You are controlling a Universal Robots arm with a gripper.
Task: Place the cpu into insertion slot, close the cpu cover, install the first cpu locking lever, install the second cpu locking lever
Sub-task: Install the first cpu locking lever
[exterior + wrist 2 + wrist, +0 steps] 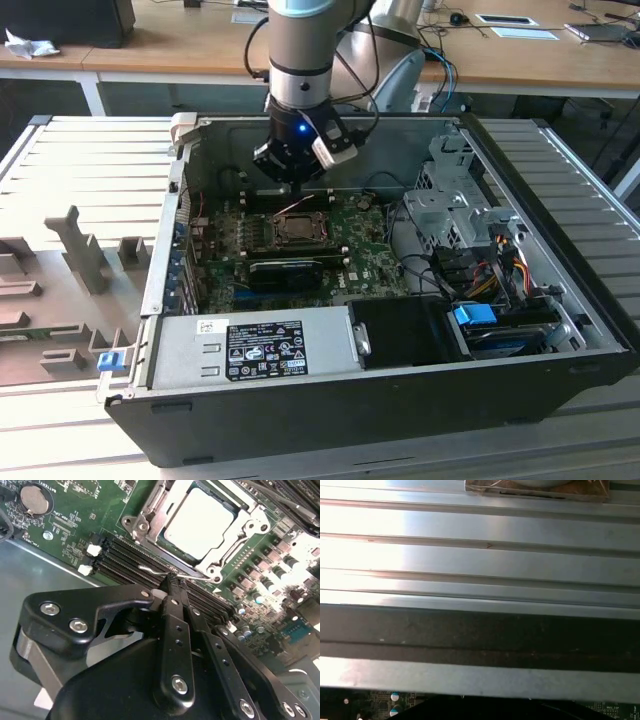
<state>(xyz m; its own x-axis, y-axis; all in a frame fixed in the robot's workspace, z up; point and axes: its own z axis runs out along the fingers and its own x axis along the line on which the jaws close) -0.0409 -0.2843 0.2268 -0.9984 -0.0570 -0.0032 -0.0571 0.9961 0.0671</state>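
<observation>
While the cpu (200,520) sits seated, the pincer (170,582) hovers just beside.

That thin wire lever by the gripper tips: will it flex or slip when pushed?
The locking lever is a thin bare metal wire, so it likely springs rather than staying rigid. Its smooth round surface could slide off the gripper, whose narrow tips sit right at it.

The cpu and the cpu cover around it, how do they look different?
The cpu is a smooth, solid, pale square; the cpu cover is a shiny metal frame with a square hole in its middle. The cpu shows through that hole, while the cpu cover lies closed around the cpu's edges and reaches out farther. Both are silvery metal and lie flat in the socket on the green board.
</observation>
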